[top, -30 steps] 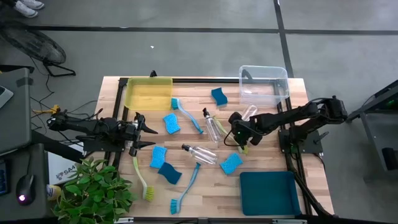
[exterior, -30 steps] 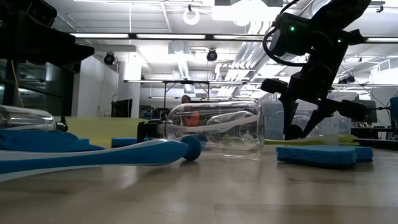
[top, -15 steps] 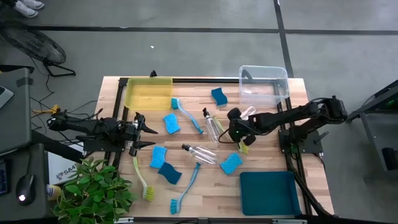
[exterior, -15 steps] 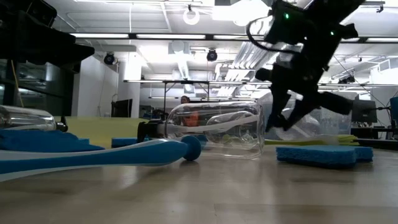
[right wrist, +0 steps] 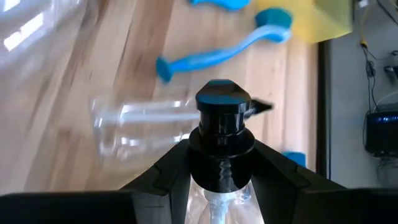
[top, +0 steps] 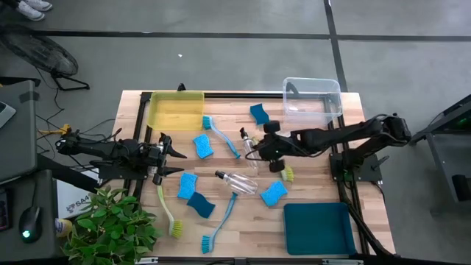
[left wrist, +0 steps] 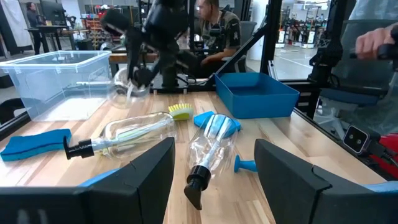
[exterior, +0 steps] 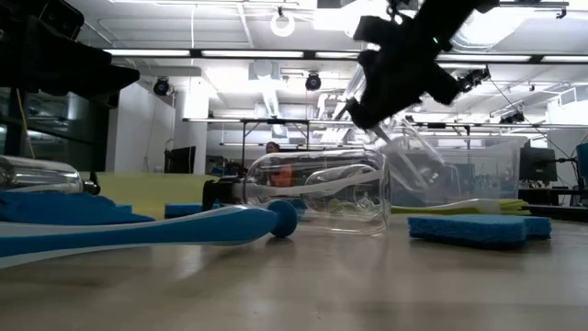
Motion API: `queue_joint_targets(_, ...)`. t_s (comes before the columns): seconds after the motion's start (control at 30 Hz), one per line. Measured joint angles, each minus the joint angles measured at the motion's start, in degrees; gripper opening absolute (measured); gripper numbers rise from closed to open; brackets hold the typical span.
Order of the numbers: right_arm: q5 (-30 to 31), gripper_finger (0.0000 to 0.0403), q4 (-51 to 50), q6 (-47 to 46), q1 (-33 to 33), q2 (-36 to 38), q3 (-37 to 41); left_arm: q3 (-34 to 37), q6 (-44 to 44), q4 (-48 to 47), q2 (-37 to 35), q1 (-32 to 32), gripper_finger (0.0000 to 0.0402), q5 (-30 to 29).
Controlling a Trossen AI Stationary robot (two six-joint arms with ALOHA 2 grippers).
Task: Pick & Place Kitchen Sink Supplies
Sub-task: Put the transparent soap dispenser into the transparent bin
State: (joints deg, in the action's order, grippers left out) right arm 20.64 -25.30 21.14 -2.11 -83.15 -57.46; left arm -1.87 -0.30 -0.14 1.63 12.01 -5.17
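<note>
Wooden slats form the table point(top: 316, 193), and we read it from the frame's left. At centre left of the high view the left gripper point(top: 175, 160) hovers well above the table's left part with its fingers spread and nothing between them. Below it a yellow-green dish brush point(top: 167, 211) lies lengthwise, with two blue sponges point(top: 193, 194) just to its right. Above these, at upper left, sits the yellow bin point(top: 176, 110), with another blue sponge point(top: 203, 146) and a blue dish brush point(top: 220, 135) beside it. At the centre lie two clear bottles: one point(top: 238, 182) slanted below the middle, one point(top: 252, 150) nearly upright in the frame above it. A second blue brush point(top: 221, 222) stretches toward the bottom edge.

Right of centre, the right gripper point(top: 263, 148) is closed on a third bottle point(right wrist: 219, 146), gripping it at the neck just under the black top; in the low view this bottle point(exterior: 415, 165) hangs clear of the table. Farther right are a sponge point(top: 273, 193), the clear bin point(top: 313, 99) at upper right and the teal bin point(top: 316, 227) at lower right.
</note>
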Motion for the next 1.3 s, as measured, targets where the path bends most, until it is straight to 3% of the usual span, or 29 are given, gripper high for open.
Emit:
queue_joint_targets(0.3, 1.5, 0.0133, 0.08, -4.87, 0.0, 0.25, -5.83, 0.0, -0.02, 0.0, 0.0, 0.0, 0.0216, 0.0)
queue_joint_targets(0.7, 13.72, 0.0133, 2.89, -8.32, 0.33, 10.97, -5.36, 0.0, -0.02, 0.0, 0.01, 0.0, 0.0216, 0.0)
queue_joint_targets(0.97, 31.77, 0.0133, -1.84, -15.98, 0.35, 20.32, -5.36, 0.0, -0.01, -0.01, 0.02, 0.0, 0.0216, 0.0)
queue_joint_targets(1.3, 53.21, 0.0133, -15.7, -35.95, 3.23, 27.92, -2.64, 0.0, 0.0, 0.0, 0.02, 0.0, 0.0216, 0.0)
